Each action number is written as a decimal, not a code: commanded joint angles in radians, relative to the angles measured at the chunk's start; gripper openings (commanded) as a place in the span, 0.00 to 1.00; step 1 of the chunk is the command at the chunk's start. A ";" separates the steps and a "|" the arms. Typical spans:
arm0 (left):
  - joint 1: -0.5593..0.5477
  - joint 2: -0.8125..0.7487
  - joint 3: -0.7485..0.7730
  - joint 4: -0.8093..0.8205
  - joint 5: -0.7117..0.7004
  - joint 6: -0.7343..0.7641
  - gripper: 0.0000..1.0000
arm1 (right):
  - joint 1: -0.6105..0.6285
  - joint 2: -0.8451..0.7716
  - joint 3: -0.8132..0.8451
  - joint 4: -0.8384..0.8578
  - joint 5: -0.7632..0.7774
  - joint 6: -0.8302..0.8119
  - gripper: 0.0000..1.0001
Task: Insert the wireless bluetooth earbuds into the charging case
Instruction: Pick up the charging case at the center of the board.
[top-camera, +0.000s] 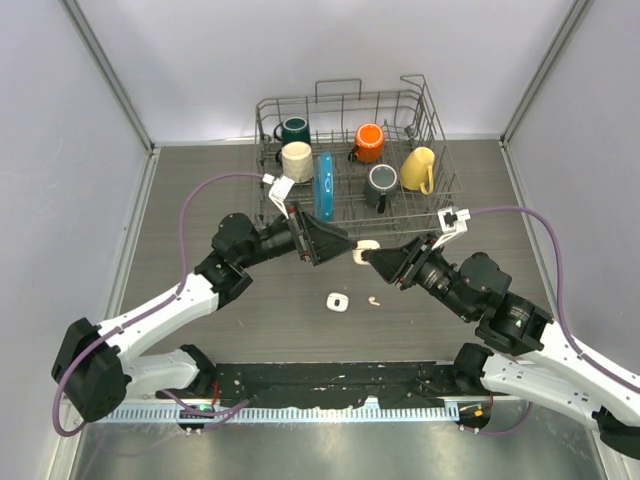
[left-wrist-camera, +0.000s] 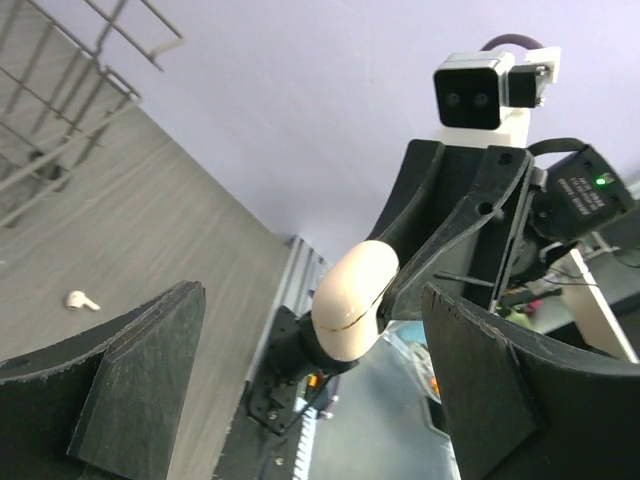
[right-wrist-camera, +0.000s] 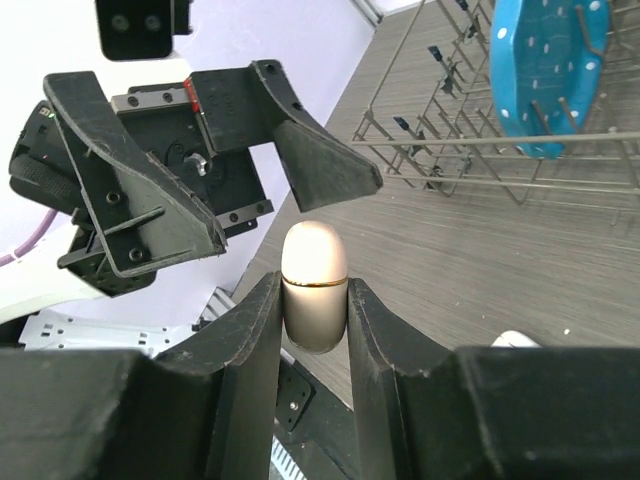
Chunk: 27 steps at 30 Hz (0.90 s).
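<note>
L→R: black two-finger left gripper (top-camera: 335, 243), jaws wide, empty. Glossy cream pill-shaped charging case (right-wrist-camera: 313, 275), clamped low by right gripper (top-camera: 380, 259). Tiny white comma-shaped plastic earbud (top-camera: 374, 299) lies on grey tabletop (top-camera: 300, 340) beneath. Prob. light, hard, slick; pinch across bulb.

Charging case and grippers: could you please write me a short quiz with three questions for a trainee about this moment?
1. Which gripper holds the charging case? A left, B right, C neither.
2. True or false: the left gripper is open and holds nothing.
3. Fill in: the lid of the charging case is ___.
Key: 1 B, the right gripper; 2 true; 3 shut.
</note>
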 joint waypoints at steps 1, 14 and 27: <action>0.001 0.024 0.009 0.210 0.103 -0.125 0.92 | 0.000 0.011 -0.003 0.107 -0.049 -0.009 0.01; -0.001 0.061 -0.006 0.299 0.166 -0.194 0.81 | -0.002 -0.024 -0.046 0.188 -0.043 0.008 0.01; -0.012 0.106 0.007 0.347 0.192 -0.228 0.74 | -0.002 -0.039 -0.061 0.228 -0.053 0.006 0.01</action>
